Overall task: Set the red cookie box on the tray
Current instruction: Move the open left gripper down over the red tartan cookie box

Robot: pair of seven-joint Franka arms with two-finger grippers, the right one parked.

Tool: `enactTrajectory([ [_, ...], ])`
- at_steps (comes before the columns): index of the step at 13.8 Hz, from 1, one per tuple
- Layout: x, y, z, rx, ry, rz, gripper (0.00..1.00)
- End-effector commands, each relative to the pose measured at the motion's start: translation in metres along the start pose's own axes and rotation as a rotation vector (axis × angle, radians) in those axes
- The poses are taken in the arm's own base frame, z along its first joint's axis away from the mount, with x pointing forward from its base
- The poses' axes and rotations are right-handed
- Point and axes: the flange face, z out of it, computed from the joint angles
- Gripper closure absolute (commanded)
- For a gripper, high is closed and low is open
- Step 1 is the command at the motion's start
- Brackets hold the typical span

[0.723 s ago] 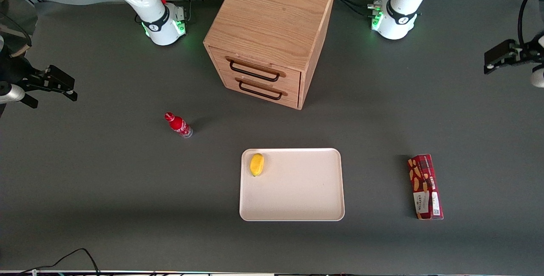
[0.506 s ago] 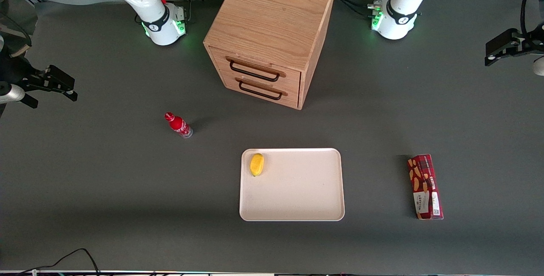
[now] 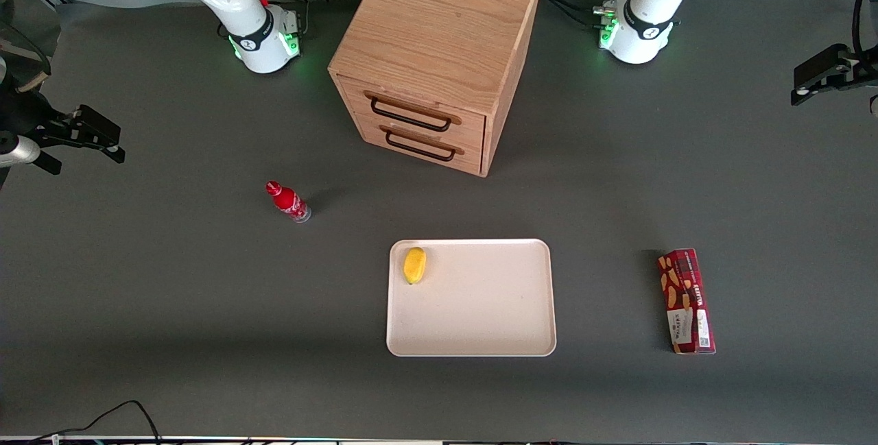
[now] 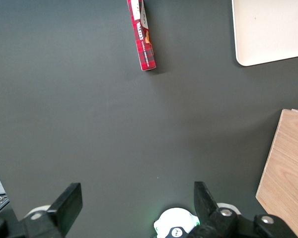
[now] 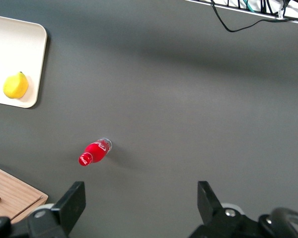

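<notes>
One long cardboard red cookie box (image 3: pixel 686 300) on table | flat rimmed tray (image 3: pixel 480 335) apart | gripper (image 4: pixel 137 206) high, spread.

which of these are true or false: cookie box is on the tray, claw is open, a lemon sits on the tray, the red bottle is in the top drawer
1. The red cookie box is on the tray. False: it lies on the table, toward the working arm's end.
2. The claw is open and holds nothing. True: it is up near the table's edge.
3. A lemon sits on the tray. True.
4. The red bottle is in the top drawer. False: it is on the table; both drawers of the cabinet are shut.
</notes>
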Motion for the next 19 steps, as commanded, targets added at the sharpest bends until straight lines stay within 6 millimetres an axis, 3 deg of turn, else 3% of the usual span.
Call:
enactTrajectory([
  [1, 0.008, -0.006, 0.006, -0.011, 0.012, 0.006, 0.0],
  [3, 0.041, -0.014, 0.031, -0.029, 0.043, 0.0, 0.0],
  [6, 0.107, -0.033, 0.097, -0.059, 0.082, -0.031, 0.0],
  [11, 0.198, -0.051, 0.238, -0.082, 0.145, -0.126, 0.0],
  [15, 0.23, -0.051, 0.324, -0.083, 0.192, -0.142, 0.0],
  [19, 0.236, -0.04, 0.384, -0.07, 0.185, -0.177, 0.0],
])
